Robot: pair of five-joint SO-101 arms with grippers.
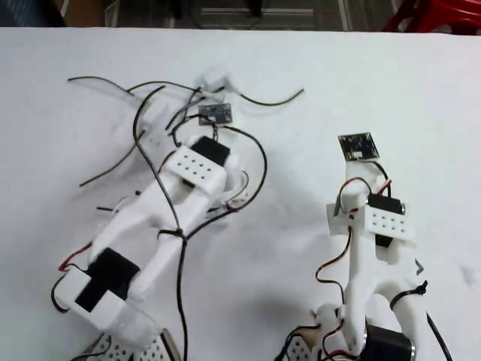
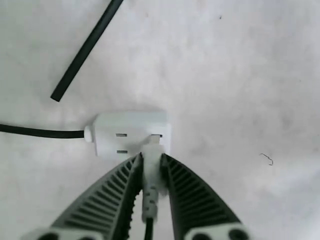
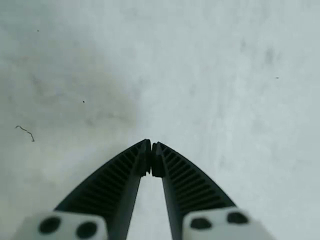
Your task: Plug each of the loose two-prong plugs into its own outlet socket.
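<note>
Small white two-prong plug (image 2: 150,192) clamped end-on in left gripper (image 2: 150,162), prongs aligned at slot pair of white rectangular plastic outlet block (image 2: 130,131), right end, for straight push. Right gripper (image 3: 151,159) closed, empty, held aside at right.

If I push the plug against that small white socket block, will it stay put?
Probably not: the small white plastic socket block lies loose on the white table, unbraced. It looks light; its thin black cable likely won't anchor it. The white plug in the left gripper meets it off-centre, so it may swivel.
</note>
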